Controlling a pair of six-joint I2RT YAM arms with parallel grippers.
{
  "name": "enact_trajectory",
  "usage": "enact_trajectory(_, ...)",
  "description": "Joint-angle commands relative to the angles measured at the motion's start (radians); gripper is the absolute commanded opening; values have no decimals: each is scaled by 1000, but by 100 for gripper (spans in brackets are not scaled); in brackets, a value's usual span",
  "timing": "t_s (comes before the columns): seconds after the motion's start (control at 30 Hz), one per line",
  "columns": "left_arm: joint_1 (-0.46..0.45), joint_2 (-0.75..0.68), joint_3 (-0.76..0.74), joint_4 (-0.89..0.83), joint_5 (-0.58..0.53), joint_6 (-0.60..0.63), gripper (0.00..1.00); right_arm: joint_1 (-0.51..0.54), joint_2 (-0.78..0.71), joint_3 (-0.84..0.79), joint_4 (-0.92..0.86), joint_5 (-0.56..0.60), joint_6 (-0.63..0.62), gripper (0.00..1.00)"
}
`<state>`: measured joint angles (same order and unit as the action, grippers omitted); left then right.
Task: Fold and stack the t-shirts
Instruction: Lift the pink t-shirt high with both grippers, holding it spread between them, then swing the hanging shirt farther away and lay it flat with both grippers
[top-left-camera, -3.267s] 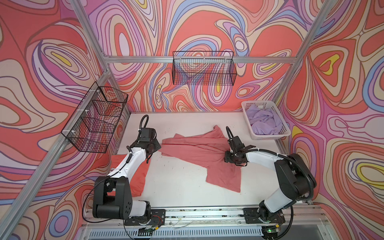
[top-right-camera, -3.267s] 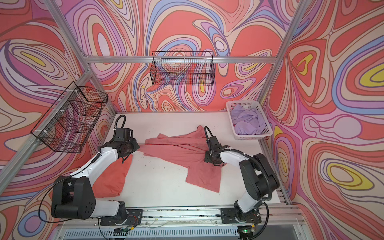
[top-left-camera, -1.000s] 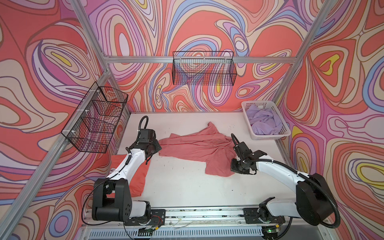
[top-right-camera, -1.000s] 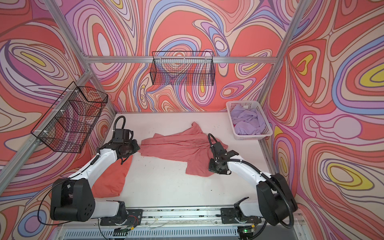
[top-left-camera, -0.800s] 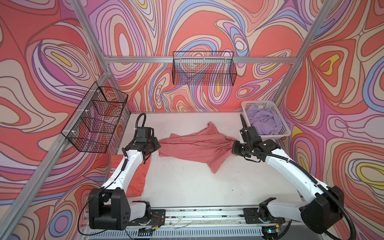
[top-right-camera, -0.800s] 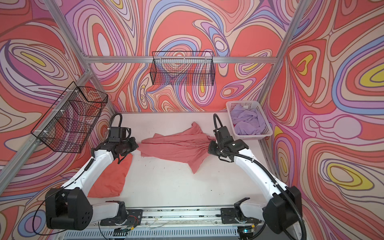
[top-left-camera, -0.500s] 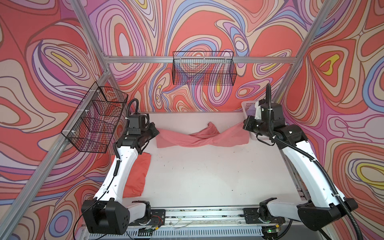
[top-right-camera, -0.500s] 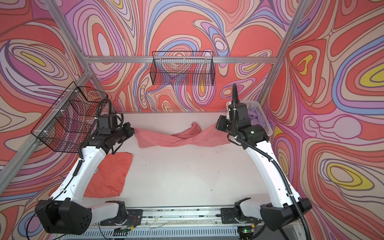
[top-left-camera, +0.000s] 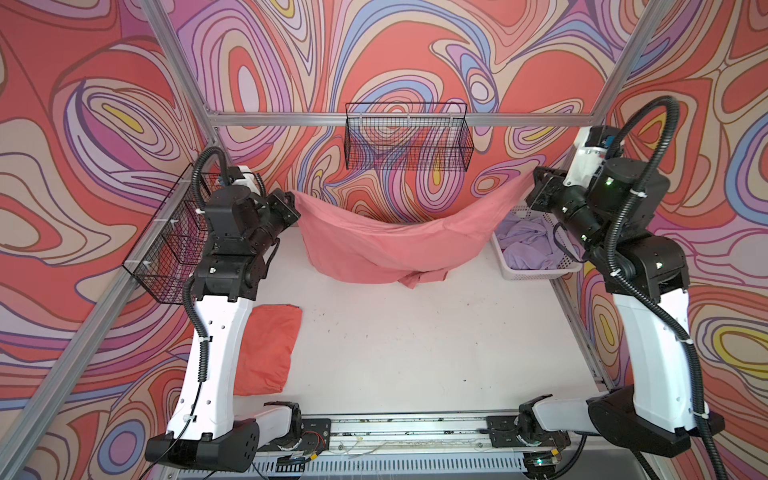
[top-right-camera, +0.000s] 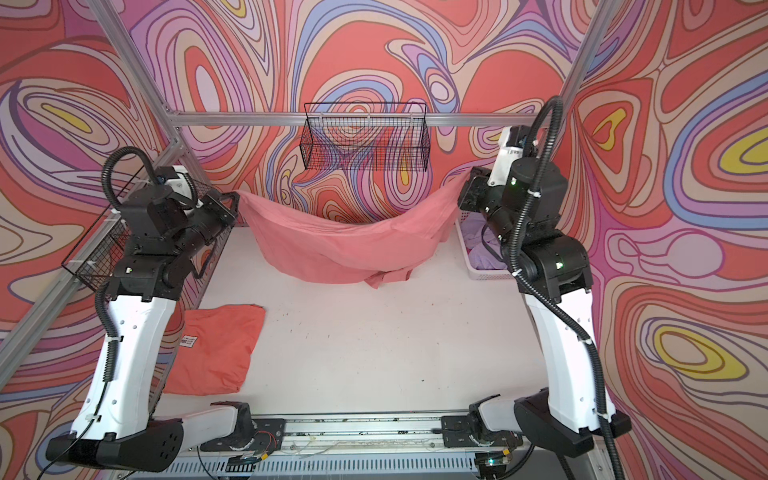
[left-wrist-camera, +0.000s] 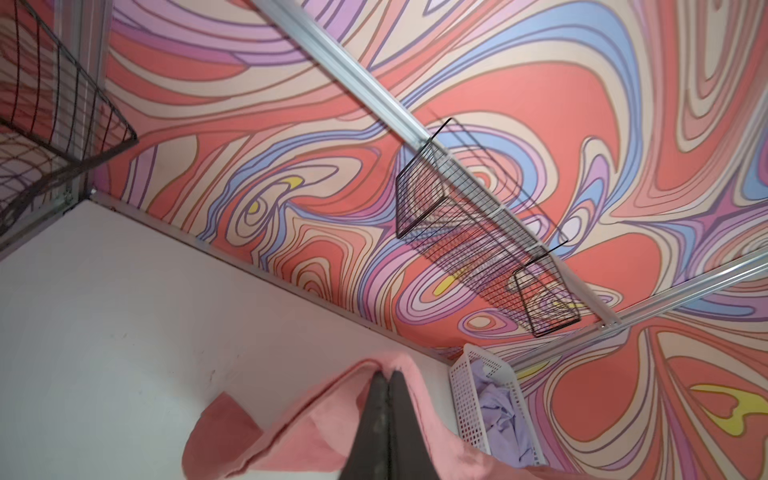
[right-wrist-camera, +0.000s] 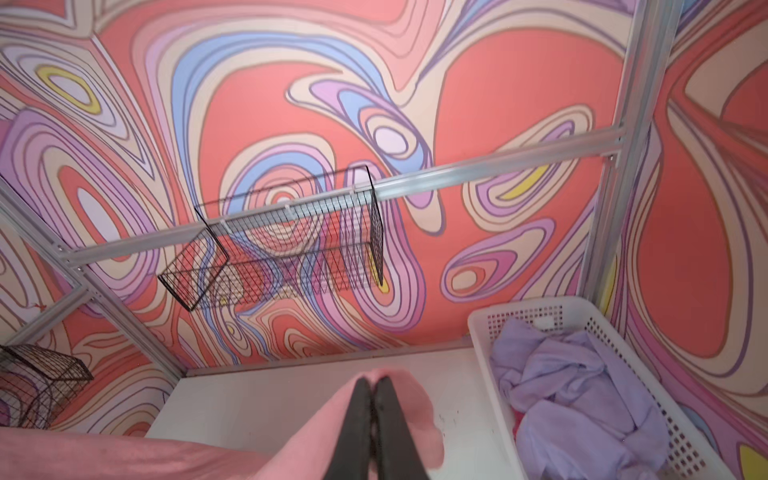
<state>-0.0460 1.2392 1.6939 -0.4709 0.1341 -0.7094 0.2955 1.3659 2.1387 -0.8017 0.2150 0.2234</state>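
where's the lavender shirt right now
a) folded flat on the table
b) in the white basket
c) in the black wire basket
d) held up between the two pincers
b: the lavender shirt lies crumpled inside the white basket; the salmon-pink shirt is the one held up.

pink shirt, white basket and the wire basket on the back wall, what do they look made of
The pink shirt: soft matte fabric, probably cotton; it sags and creases where it hangs. The white basket: moulded plastic, slightly glossy, with a regular grid of holes. The wire basket: thin metal wire, seemingly black-coated, in a stiff straight mesh.
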Motion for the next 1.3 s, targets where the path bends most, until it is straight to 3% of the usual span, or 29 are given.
enact_trajectory(0.0, 6, -35, 79, 91, -56, 17, 0, -5, -6, 59, 97, -9, -85, 0)
enact_trajectory(0.2, 6, -22, 236, 124, -86, 70, 0, -6, -1, 162, 158, -62, -155, 0)
enact_trajectory(0.37, 6, 22, 306, 141, -89, 68, 0, -6, 2, 127, 228, -100, -162, 0)
enact_trajectory(0.57, 6, 178, 393, 177, -108, 74, 0, -6, 49, 46, 446, -17, -272, 0)
enact_trajectory(0.73, 8, 344, 454, 277, -122, 62, 0, -18, 181, 64, 637, 2, -348, 0)
enact_trajectory(0.9, 11, 474, 483, 433, -129, 33, 0, -78, 301, 54, 862, -24, -345, 0)
enact_trajectory(1.03, 15, 561, 512, 553, -136, 24, 0, -152, 380, 49, 1035, -120, -259, 0)
enact_trajectory(1.13, 28, 639, 601, 585, -136, 9, 0, -171, 463, 134, 1105, -176, -223, 0)
enact_trajectory(1.27, 38, 725, 769, 598, -124, 5, 0, -178, 611, 406, 1086, -242, -232, 0)
